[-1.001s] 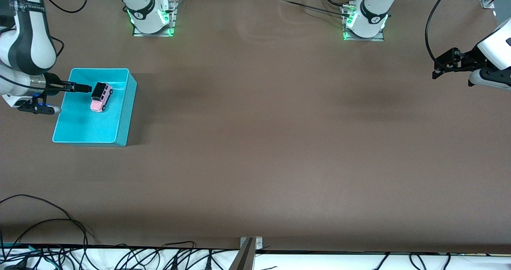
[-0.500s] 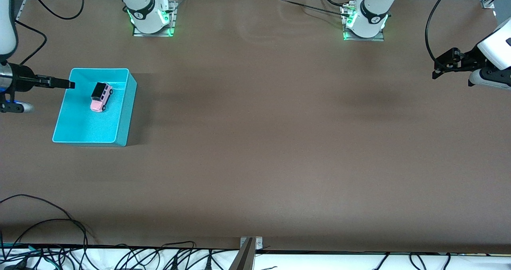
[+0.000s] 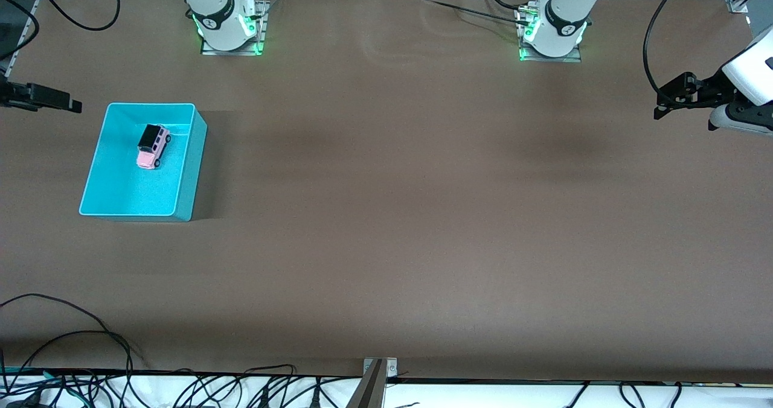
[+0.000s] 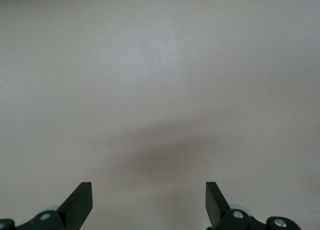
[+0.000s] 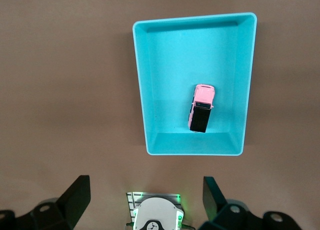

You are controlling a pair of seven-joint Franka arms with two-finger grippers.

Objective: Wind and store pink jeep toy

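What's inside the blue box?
Inside the turquoise bin sits only the pink jeep toy, upright on its wheels on the bin's floor. The patch of floor under the toy is covered, so it cannot be seen.

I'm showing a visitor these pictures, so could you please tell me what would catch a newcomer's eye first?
The turquoise bin stands out on the brown table, toward the right arm's end, with the pink jeep upright inside it. The right claw hangs open beside the bin, holding nothing. The left claw waits open over the bare table at the left arm's end.
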